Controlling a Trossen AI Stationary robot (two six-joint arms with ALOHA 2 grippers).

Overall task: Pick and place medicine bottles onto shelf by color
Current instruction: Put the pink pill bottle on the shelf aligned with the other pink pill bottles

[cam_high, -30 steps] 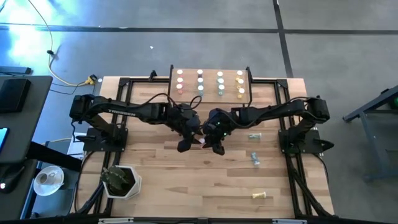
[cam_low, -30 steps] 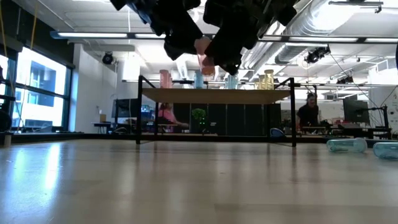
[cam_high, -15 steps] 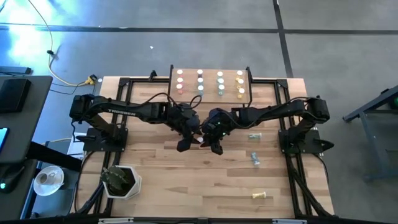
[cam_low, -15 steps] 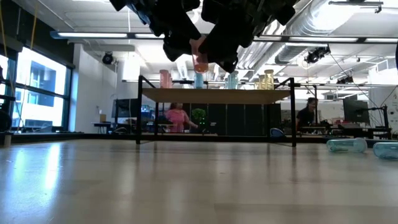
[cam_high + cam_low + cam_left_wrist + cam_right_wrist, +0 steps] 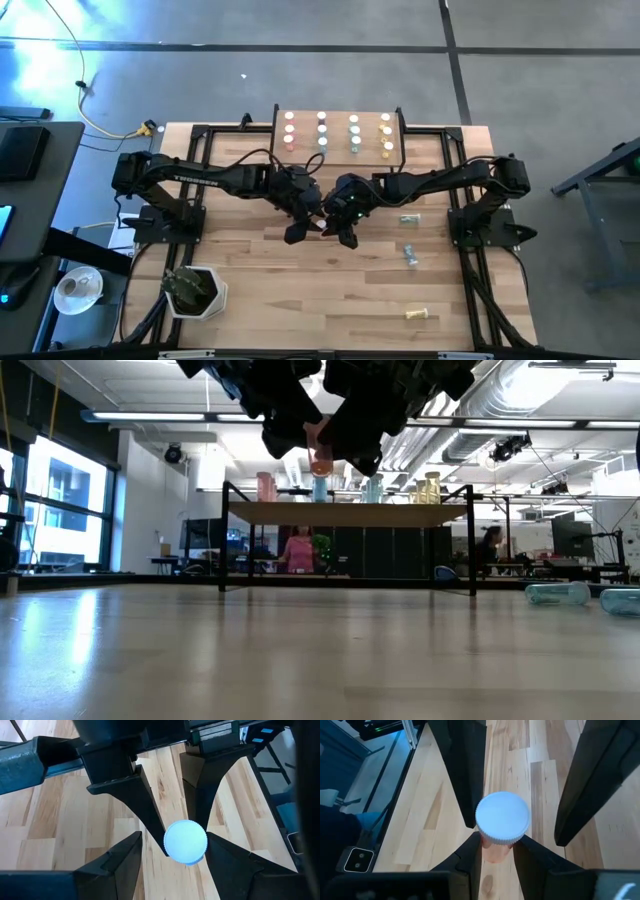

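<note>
Pink medicine bottle [image 5: 499,840], white cap [image 5: 502,817]: held aloft above mid-table, in front of the shelf [image 5: 338,133]. Right gripper [image 5: 496,851]: fingers closed on the bottle's body just under the cap. Left gripper [image 5: 172,851]: meets it head-on, fingers spread wide on either side of the same bottle, gaps visible, no contact. Shelf: four rows of white-capped bottles standing upright. Loose stock on the tabletop [image 5: 300,290], to the right: green bottle [image 5: 410,219], blue bottle [image 5: 410,255], yellow bottle [image 5: 419,316], all on their sides.
</note>
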